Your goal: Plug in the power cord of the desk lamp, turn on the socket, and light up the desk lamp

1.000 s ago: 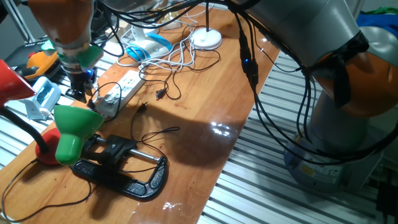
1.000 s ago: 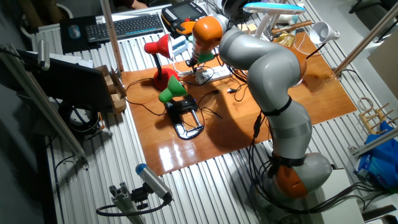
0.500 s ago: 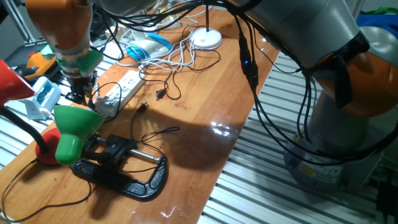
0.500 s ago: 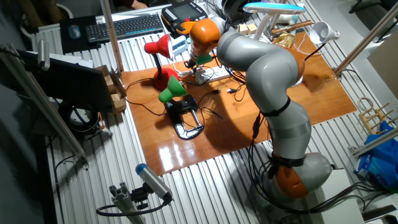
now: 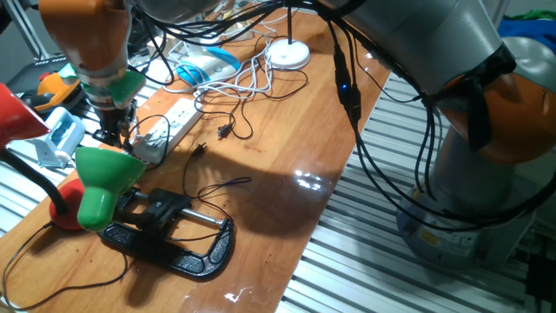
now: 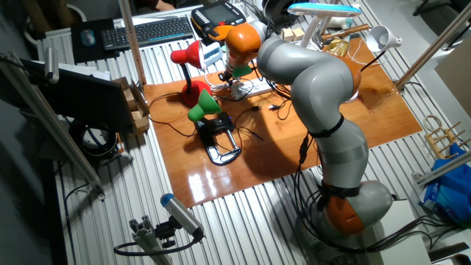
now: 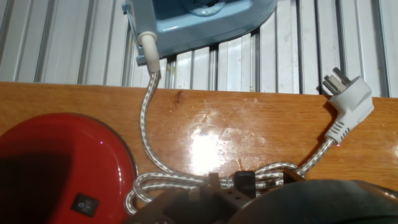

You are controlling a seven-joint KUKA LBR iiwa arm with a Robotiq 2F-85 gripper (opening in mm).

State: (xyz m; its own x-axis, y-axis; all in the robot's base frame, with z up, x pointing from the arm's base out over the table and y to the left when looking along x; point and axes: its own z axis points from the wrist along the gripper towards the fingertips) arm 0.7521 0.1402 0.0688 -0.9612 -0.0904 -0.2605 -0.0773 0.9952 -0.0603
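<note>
Over the last second the tool (image 5: 111,130) has been sinking a little over the near end of the socket (image 5: 169,123), and it is now low there, most likely gripping the grey block (image 5: 152,148) sitting on that end. Judging by this, the arm is working at the socket rather than fetching a plug, so the block may be the target; whether anything is plugged in I cannot tell. The tool's fingers are hidden by its own body and by dark blur in the hand view, so I cannot tell whether they are parted or pinched together.

Just below the tool, the green lamp shade (image 5: 104,178) is crowding the approach, with the black clamp base (image 5: 174,239) beyond it. To the tool's side, the red lamp base (image 7: 59,162) is lying close, its small rocker switch (image 7: 84,204) showing. A braided cable (image 7: 149,130) is looping under the tool, ending in a loose white plug (image 7: 345,102) lying free on the desk (image 5: 287,174). A small black plug (image 5: 223,132) is lying past the socket, also unconnected. Thin black cords are trailing across the path.
</note>
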